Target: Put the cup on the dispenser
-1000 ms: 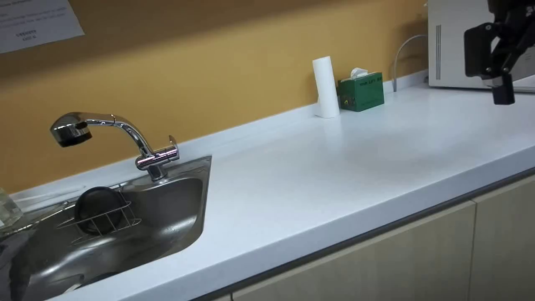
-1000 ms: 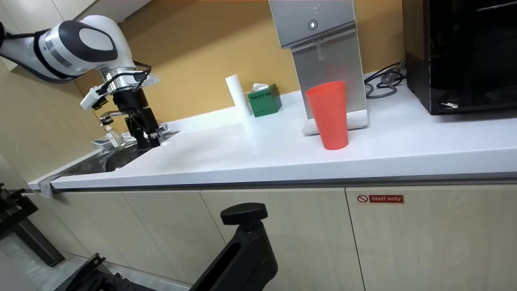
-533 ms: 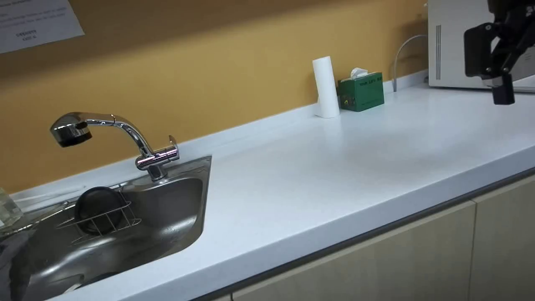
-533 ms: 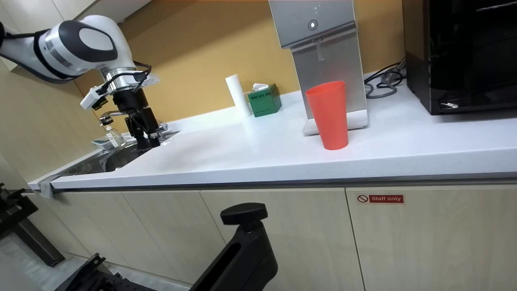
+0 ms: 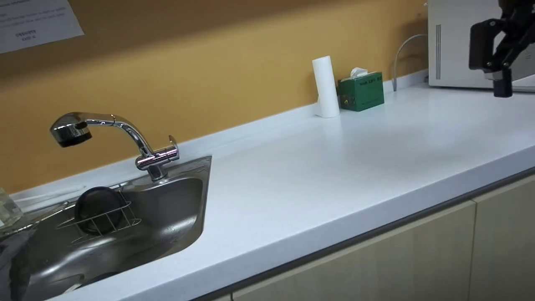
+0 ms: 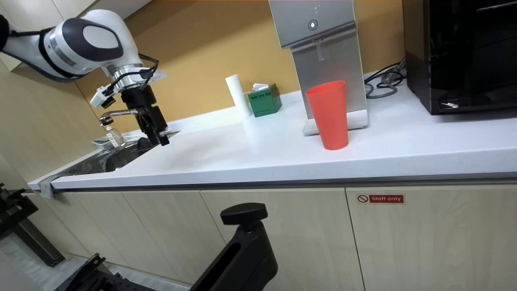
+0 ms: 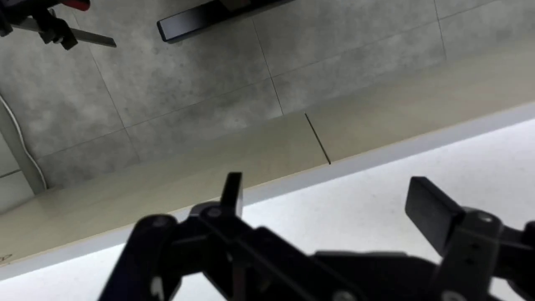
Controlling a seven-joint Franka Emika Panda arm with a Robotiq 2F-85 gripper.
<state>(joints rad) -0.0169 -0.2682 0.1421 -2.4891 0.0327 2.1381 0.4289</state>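
A tall red cup (image 6: 329, 117) stands upright on the white counter in an exterior view. It stands just in front of the silver dispenser (image 6: 297, 24), overlapping part of its base tray (image 6: 357, 119). It cannot be told whether the cup touches the tray. The cup does not show in the wrist view. My gripper (image 6: 158, 139) is well to the left of the cup, pointing down near the sink's end of the counter. It also shows at the right edge of an exterior view (image 5: 501, 88). In the wrist view the gripper (image 7: 327, 188) has its fingers wide apart with nothing between them.
A paper roll (image 6: 238, 96) and a green tissue box (image 6: 265, 101) stand along the back wall. A sink (image 5: 167, 209) with a faucet (image 5: 133, 129) is at one end. A black appliance (image 6: 464, 56) stands right of the dispenser. A black stand (image 6: 246, 258) is in the foreground.
My arm and gripper have moved slightly toward the dispenser's side within the last half second. The cup has not moved.
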